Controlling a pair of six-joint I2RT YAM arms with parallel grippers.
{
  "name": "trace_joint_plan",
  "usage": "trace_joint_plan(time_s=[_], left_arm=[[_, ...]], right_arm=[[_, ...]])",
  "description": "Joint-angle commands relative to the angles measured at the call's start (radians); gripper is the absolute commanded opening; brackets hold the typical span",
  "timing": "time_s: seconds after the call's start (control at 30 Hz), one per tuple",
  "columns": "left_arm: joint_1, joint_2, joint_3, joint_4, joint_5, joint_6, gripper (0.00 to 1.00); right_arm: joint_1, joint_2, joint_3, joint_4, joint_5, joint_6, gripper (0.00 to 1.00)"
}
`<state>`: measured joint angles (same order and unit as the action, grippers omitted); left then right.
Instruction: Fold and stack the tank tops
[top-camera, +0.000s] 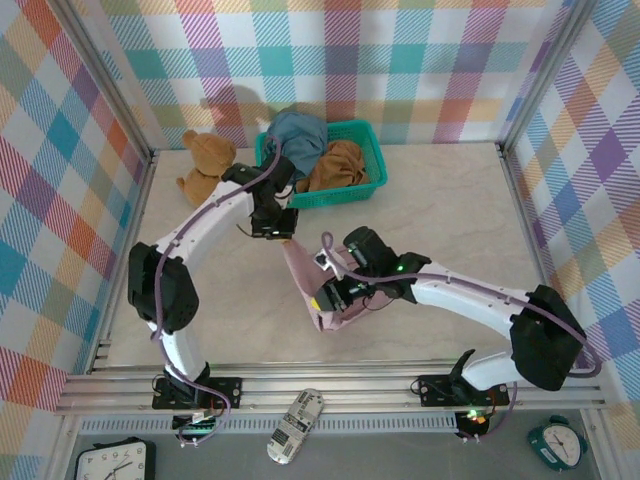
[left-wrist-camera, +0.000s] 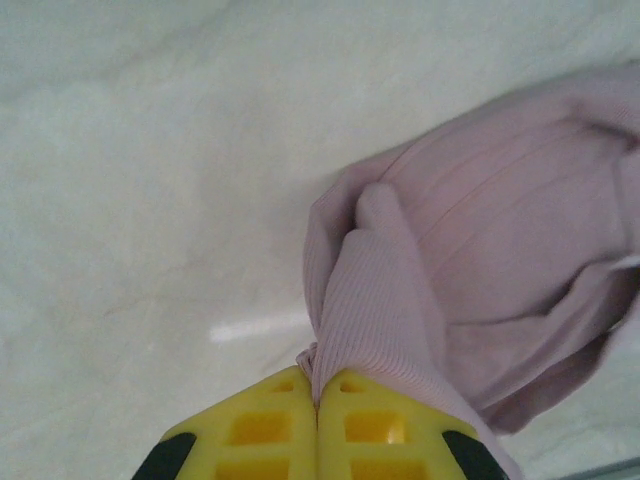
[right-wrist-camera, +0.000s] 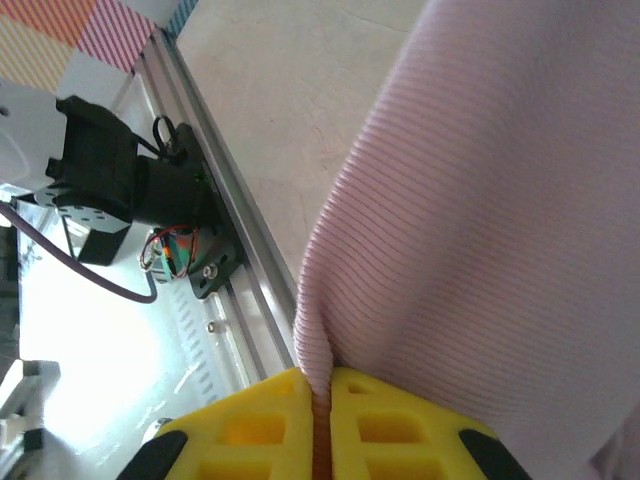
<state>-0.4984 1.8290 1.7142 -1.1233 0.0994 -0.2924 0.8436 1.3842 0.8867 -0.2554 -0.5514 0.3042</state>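
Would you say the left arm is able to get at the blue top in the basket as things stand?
Probably not yet: the left gripper is shut on the pink top, which the right gripper grips too. The basket sits close beyond it, open-topped.

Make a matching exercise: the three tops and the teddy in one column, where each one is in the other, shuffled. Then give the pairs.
Things:
1. pink top
2. blue top
3. brown top
4. teddy

Places:
A. on the table, left of the basket
B. right half of the basket
C. pinched by the left fingers and the right fingers
D. left half of the basket, heaped high

Pairs: 1-C, 2-D, 3-B, 4-A
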Motion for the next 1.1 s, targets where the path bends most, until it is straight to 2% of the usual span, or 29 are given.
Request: trace_joint_plan(time_s=[0.0,0.13,0.37,0.77,0.87,0.93,1.07], left_arm=[[-0.036,0.093,0.115,0.005,0.029,-0.022,0.00],[-0.056,0.178,0.210,0.005,0.051,-0.021,0.00],[-0.094,0.350,0.429,-0.009,0.084,-0.021,0.00],[-0.132,0.568,0.676,0.035,0.156,-0.005,0.01],[-0.136,0.609,0.708,0.069,0.174,-0.003,0.05],[-0.148,0.622,0.716,0.097,0.145,0.013,0.08],[-0.156,0.648,0.715,0.133,0.166,0.011,0.23]], right_arm=[[-0.054,-0.042,-0.040,-0.039,-0.126,0.026,0.11],[-0.130,-0.106,-0.082,-0.097,-0.072,0.014,0.11],[-0.272,-0.198,-0.196,-0.122,-0.009,0.109,0.11],[-0.485,-0.206,-0.252,-0.220,0.112,0.095,0.12],[-0.514,-0.175,-0.256,-0.215,0.145,0.096,0.14],[-0.520,-0.132,-0.252,-0.209,0.140,0.085,0.17],[-0.536,-0.065,-0.231,-0.214,0.233,0.052,0.20]])
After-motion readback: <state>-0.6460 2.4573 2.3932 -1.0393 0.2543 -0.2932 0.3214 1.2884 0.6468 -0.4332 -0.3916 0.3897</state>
